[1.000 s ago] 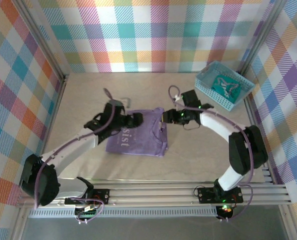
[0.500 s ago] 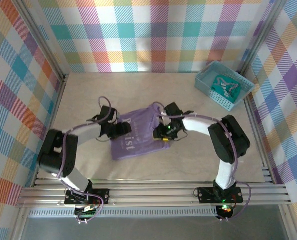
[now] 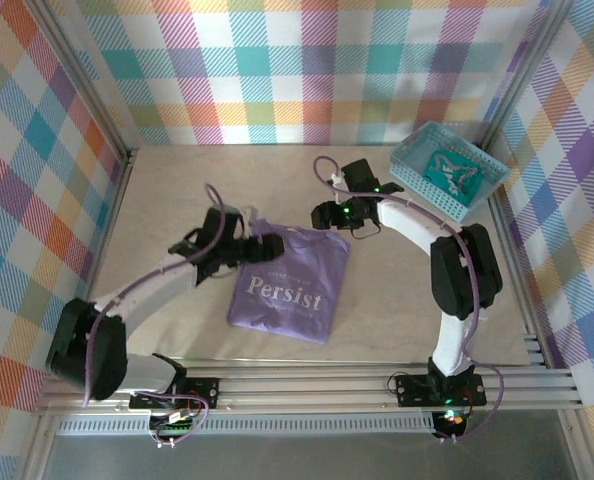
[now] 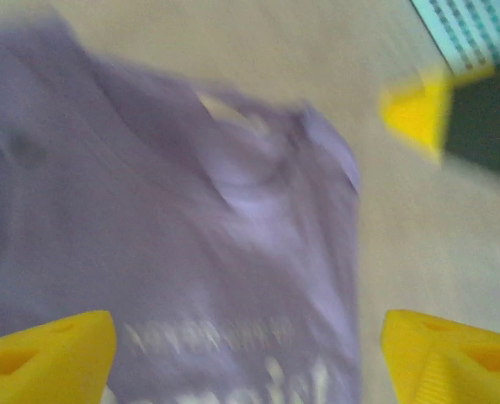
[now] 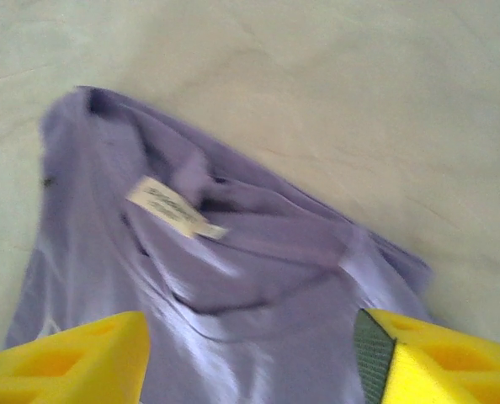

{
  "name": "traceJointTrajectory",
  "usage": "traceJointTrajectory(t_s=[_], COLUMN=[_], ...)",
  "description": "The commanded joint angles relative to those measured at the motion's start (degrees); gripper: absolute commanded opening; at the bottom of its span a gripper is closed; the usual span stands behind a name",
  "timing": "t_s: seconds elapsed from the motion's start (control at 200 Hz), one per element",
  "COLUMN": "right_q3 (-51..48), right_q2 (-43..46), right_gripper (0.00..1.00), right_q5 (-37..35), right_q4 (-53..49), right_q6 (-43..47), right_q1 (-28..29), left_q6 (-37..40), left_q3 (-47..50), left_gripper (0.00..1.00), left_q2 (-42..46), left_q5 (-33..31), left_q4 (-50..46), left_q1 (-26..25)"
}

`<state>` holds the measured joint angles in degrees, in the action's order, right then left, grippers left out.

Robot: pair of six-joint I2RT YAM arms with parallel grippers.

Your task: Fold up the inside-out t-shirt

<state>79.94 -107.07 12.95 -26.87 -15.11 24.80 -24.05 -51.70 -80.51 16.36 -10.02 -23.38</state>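
As it lies folded, the lavender t-shirt (image 3: 289, 270) shows white lettering (image 3: 285, 301).

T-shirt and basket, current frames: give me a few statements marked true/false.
1. The t-shirt lies flat on the table with the word Persist facing up. True.
2. The basket is empty. False: a teal garment lies in it.
3. The right wrist view shows the t-shirt's neck label. True.
4. The t-shirt touches the basket. False: bare table lies between them.
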Motion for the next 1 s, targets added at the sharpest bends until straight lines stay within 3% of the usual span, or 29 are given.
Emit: traceJointTrajectory(t_s=[0.0,0.24,0.505,0.625,0.87,0.995], right_q3=[-2.37,-1.54,-1.41,-1.79,-1.81,-1.55], right_q2=[-0.68,-6.15,-11.4,-12.19,-12.47,-12.68], right_gripper=[0.74,0.86,0.82,0.73,0.45,0.25], right_q5=[-2.27,0.34,7.55,9.6,8.6,8.27], right_q4=[-2.35,-2.21,2.41,4.47,7.27,10.29], right_q6=[-1.35,-2.64,-6.38,-7.98,-8.7,-8.44], right_q1=[-1.78,-1.77,1.19,2.07,1.93,1.58], left_q6=[8.13,15.21,16.45,16.51,15.54,14.25], left_q3=[-7.73,-23.95,-27.48,-25.86,-25.41,-26.36], left_gripper=[0.85,0.97,0.92,0.83,0.44,0.23], left_q2=[-10.37,-29.42,-37.26,-38.55,-40.4,-41.01], left_q5=[-5.94,3.61,10.51,14.72,17.86,18.84], left_q4=[-3.59,-10.84,-13.95,-13.63,-12.42,-10.87], left_q1=[4.84,8.26,8.26,8.24,8.57,9.19])
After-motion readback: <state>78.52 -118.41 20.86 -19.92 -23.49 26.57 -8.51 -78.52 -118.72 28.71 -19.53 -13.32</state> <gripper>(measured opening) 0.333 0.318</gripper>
